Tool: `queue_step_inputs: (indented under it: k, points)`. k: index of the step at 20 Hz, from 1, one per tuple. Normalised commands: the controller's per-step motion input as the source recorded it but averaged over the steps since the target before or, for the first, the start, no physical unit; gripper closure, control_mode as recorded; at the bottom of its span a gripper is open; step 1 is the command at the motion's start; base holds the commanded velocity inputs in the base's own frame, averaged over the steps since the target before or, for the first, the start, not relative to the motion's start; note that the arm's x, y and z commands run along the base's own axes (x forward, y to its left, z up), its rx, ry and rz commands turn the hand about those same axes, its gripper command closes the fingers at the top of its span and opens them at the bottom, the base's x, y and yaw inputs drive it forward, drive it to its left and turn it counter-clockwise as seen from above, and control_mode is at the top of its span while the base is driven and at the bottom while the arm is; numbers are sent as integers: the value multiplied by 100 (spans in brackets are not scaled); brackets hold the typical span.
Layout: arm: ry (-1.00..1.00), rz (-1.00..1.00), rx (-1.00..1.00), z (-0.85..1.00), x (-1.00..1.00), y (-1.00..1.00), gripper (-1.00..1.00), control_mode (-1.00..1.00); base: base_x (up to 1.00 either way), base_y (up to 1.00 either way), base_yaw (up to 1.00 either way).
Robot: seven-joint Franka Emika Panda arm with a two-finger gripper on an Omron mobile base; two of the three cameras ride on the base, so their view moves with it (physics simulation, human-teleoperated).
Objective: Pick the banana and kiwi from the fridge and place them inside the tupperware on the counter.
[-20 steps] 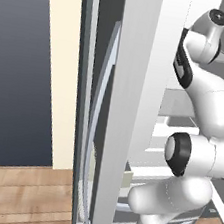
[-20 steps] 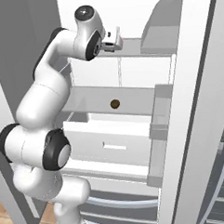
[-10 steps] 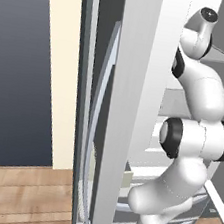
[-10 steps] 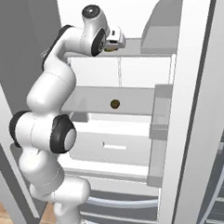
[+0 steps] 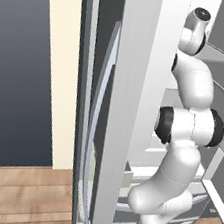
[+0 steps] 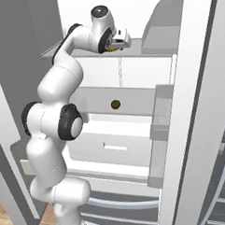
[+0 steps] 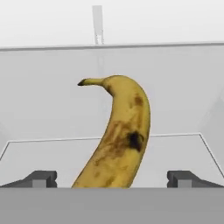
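The banana (image 7: 116, 135) lies on the fridge's (image 6: 128, 20) upper shelf (image 7: 175, 148), stem pointing away, between the spread fingertips (image 7: 41, 178) of the gripper (image 7: 113, 181) — neither pad touches it. Since a moment ago the arm has stretched higher and reached further in. From the right base view the gripper (image 6: 122, 39) nearly hides the fruit. The kiwi (image 6: 115, 104) sits on the shelf below, small and dim.

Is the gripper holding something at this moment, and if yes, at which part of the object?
Nothing is held. The gripper is open, its fingertips standing apart on either side of the banana, which lies on the fridge shelf.
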Motion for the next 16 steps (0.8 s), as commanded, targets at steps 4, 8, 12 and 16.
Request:
queue_step_inputs:
  k: [4,8,12,16]
  points:
    - [1,0,0,-9,53,-4,-100,-100,0,0,0]
    - [0,0,0,-41,13,-3,100,-100,0,0,0]
    - [0,0,0,-52,-2,0,100,-100,0,0,0]
    - [0,0,0,-68,-39,-5,100,-100,0,0,0]
